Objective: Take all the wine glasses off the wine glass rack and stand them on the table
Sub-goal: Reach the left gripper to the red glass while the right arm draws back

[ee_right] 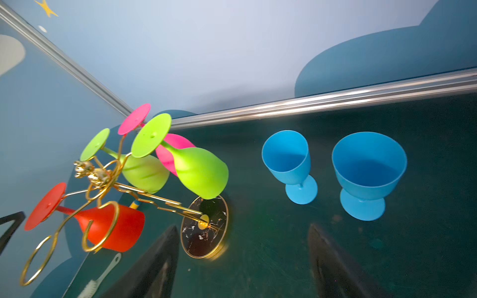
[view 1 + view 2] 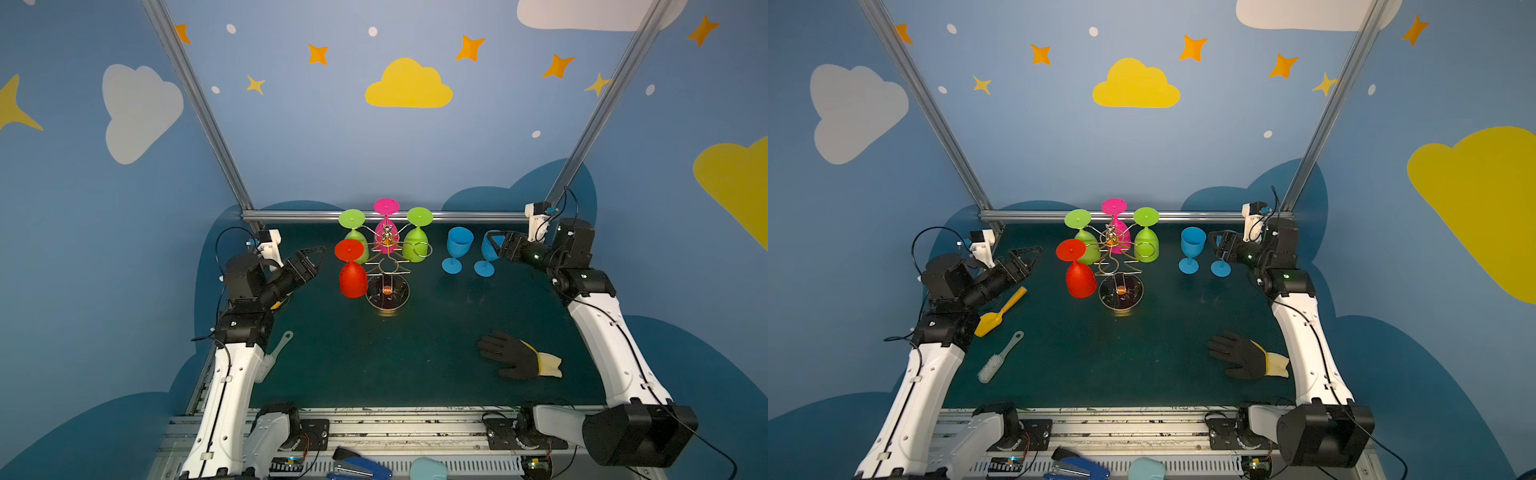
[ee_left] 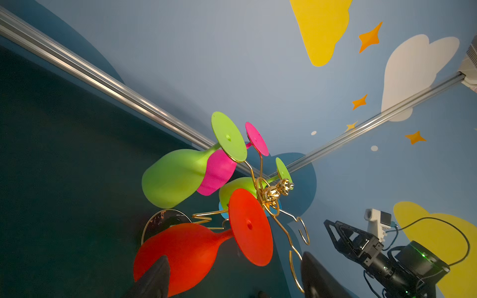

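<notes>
The wine glass rack (image 2: pixel 388 266) is a gold wire stand on a round dark base (image 2: pixel 387 296) at the back middle. Hanging upside down on it are a red wine glass (image 2: pixel 352 276), two green ones (image 2: pixel 356 239) (image 2: pixel 416 246) and a pink one (image 2: pixel 386 233). My left gripper (image 2: pixel 319 254) is open just left of the red glass (image 3: pixel 185 254), not touching it. Two blue glasses (image 2: pixel 459 247) (image 1: pixel 369 170) stand upright on the table to the right. My right gripper (image 2: pixel 493 243) is open and empty beside the nearer one, hiding part of its bowl in both top views.
A black glove (image 2: pixel 513 358) lies front right. A white brush (image 2: pixel 998 359) and a yellow scoop (image 2: pixel 998 312) lie by the left arm. An aluminium rail (image 2: pixel 478 216) runs along the table's back edge. A blue stapler (image 2: pixel 359 467) sits below the front edge.
</notes>
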Tool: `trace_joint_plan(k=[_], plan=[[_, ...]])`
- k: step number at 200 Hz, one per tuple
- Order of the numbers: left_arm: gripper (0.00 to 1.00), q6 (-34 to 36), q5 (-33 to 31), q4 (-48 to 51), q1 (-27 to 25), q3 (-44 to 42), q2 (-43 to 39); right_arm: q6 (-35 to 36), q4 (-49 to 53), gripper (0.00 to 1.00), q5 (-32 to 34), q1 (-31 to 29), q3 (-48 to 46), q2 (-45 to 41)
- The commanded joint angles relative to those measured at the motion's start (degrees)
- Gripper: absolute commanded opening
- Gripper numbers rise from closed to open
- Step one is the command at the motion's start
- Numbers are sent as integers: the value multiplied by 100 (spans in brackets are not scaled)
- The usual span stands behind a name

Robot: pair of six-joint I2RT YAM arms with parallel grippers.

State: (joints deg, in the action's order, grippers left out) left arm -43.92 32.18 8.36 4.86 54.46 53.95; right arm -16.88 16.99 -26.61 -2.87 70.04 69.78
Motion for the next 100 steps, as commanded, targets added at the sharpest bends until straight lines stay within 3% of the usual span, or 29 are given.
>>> trace_joint_plan(k=[1, 100], plan=[[73, 107, 435, 1, 23, -12, 88, -243, -485, 77, -438, -121, -276, -333], [64, 15, 925, -546, -151, -41, 616, -171, -324, 77, -448, -539, -591, -636]])
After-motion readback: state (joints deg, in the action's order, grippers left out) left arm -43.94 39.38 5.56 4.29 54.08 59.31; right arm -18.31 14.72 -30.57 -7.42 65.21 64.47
